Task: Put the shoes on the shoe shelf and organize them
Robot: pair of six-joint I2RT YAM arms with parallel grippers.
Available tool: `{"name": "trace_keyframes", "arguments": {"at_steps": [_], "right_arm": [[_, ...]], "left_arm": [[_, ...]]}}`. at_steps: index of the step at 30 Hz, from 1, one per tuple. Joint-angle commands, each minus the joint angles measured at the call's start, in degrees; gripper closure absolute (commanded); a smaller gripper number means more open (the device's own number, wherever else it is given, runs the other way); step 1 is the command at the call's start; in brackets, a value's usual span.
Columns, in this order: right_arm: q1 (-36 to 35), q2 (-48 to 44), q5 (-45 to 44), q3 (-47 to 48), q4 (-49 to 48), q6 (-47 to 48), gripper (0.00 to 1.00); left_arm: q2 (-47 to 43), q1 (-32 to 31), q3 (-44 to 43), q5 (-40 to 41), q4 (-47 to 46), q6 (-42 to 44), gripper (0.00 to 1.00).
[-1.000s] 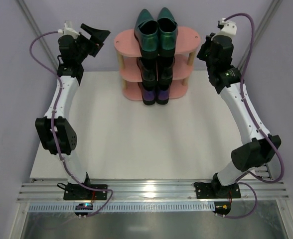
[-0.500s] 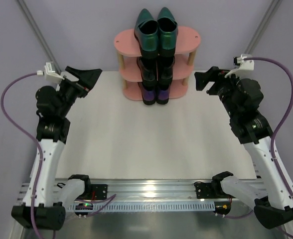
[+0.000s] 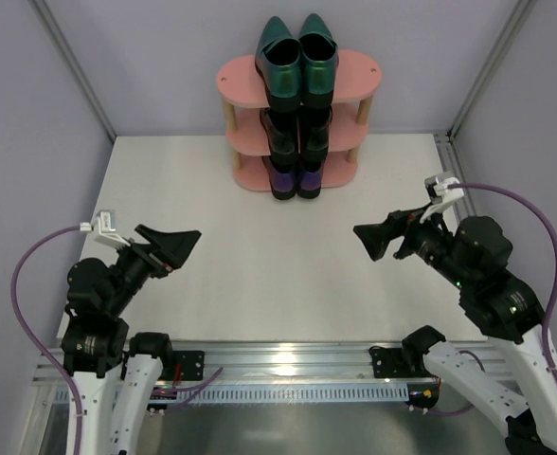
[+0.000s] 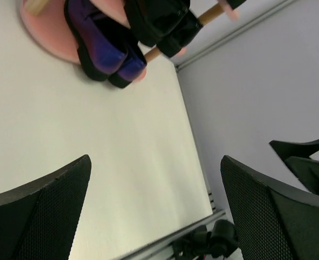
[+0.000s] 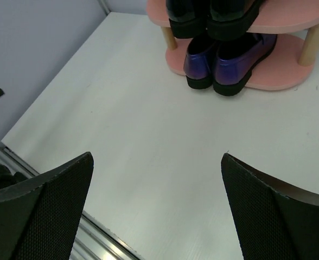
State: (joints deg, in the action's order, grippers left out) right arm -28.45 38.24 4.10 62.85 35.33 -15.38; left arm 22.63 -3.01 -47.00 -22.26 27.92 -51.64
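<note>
The pink shoe shelf (image 3: 358, 78) stands at the back middle of the table. A teal-green pair (image 3: 296, 57) sits on its top board, a black pair (image 3: 296, 133) on the middle one, a purple pair (image 3: 295, 180) on the bottom one. The purple pair (image 5: 226, 58) and the shelf's bottom board (image 5: 279, 76) also show in the right wrist view, and the purple pair (image 4: 102, 46) in the left wrist view. My left gripper (image 3: 176, 245) is open and empty at the near left. My right gripper (image 3: 371, 240) is open and empty at the near right. Both are far from the shelf.
Grey walls close in the back and both sides. A metal rail (image 3: 288, 362) with the arm bases runs along the near edge. The white table (image 3: 278, 256) lies between the two grippers.
Both arms have drawn back from beside the shelf to the near corners and lowered. The right gripper has opened; the left has finished opening. The shoes have not moved.
</note>
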Motion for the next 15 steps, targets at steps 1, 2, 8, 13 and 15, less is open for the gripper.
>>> {"name": "trace_keyframes", "arguments": {"at_steps": [1, 2, 8, 13, 15], "right_arm": [[-0.38, -4.91, 6.09, 2.36, 3.68, -0.44, 0.00], [-0.29, -5.36, 6.53, 2.54, 4.21, -0.62, 0.00], [-0.38, -7.03, 8.73, 3.77, 7.56, -0.97, 0.00], [-0.29, -8.18, 9.79, 3.59, 7.30, -1.32, 0.00], [-0.38, -8.01, 10.22, 3.77, 6.95, -1.41, 0.00]], "left_arm": [[-3.11, -0.16, 1.56, -4.98, 9.16, 3.73, 0.00], [-4.43, -0.16, 2.00, -5.33, 10.99, 4.00, 0.00], [-5.14, -0.16, 2.88, -7.53, 12.95, 5.41, 0.00], [-5.67, -0.16, 3.76, -10.34, 9.52, 3.65, 0.00], [-5.41, -0.16, 3.67, -10.61, 8.73, 3.30, 0.00]]}}
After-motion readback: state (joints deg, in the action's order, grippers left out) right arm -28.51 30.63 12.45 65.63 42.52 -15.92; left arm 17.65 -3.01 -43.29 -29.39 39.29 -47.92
